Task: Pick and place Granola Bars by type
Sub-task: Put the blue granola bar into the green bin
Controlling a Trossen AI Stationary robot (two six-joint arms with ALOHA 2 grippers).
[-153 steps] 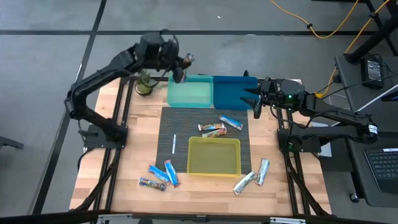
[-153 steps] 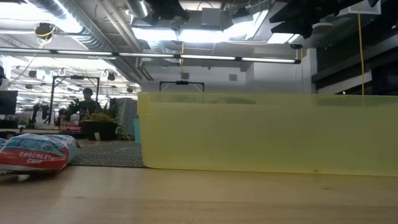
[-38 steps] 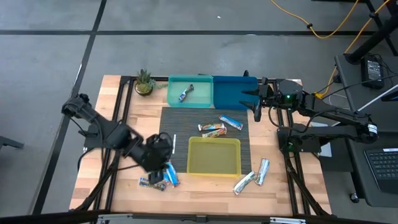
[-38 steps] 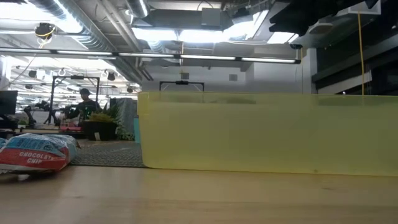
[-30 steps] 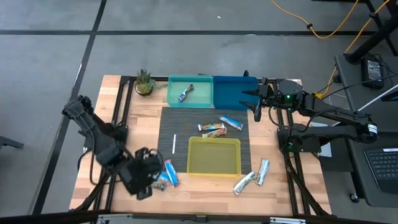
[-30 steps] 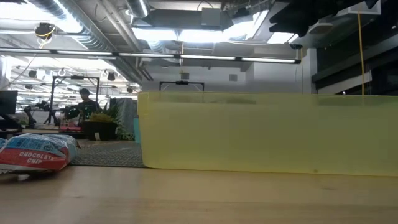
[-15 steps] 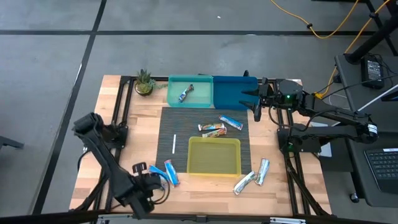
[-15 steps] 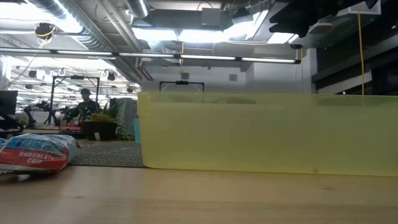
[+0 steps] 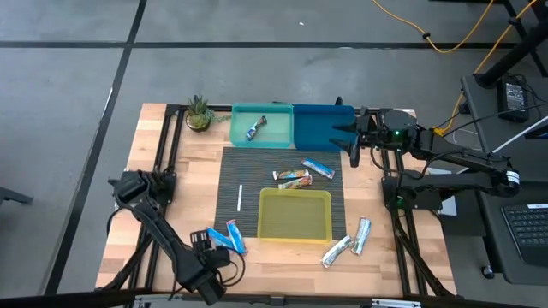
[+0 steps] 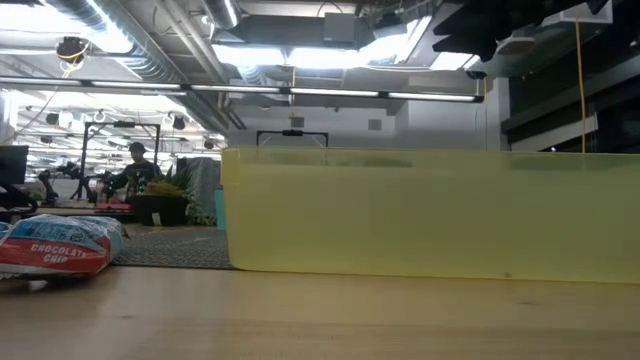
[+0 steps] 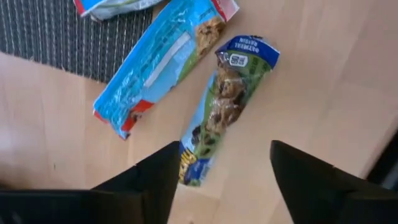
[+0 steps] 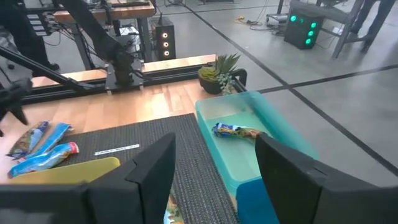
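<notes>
Hovering low over the near-left corner of the wooden table in the high view, the left gripper sits just beside two blue wrapped granola bars, while the right gripper waits over the dark blue plastic bin. A multicoloured wrapped bar lies in the teal plastic bin, well away from the left gripper.

From table height, a yellow translucent bin and one wrapped bar show.

At the left wrist, the fingers are spread wide with nothing between them, directly above a blue-ended oatmeal bar lying on the wood.

At the right wrist, the fingers stand apart, empty.
</notes>
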